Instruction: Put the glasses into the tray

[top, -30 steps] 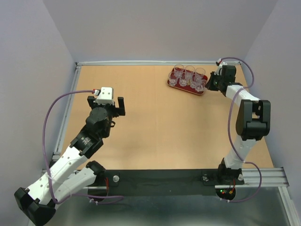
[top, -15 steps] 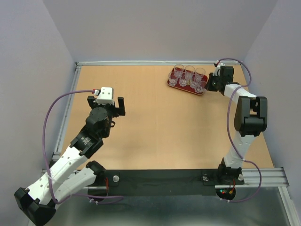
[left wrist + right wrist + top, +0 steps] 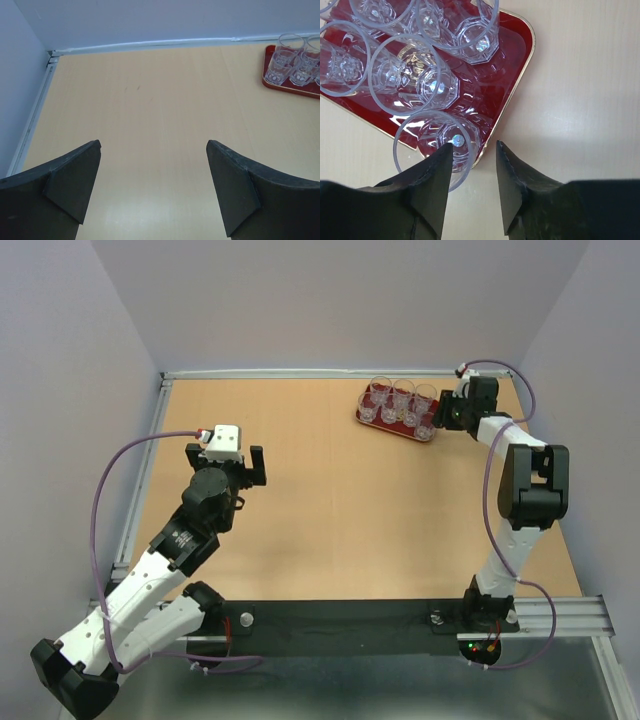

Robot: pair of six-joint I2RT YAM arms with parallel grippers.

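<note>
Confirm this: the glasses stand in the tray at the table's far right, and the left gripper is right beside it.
Wrong arm: the right gripper is beside the tray, as the top view shows; the left gripper hangs far from it. The rest holds.

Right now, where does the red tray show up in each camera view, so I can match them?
Top external: the tray sits far back on the table, right of centre.
Left wrist: the tray is in the upper right corner, cut off by the picture's edge.
Right wrist: the tray fills the upper left, seen from above.
Shared landmark: the glasses standing in it show in all three views.
</note>
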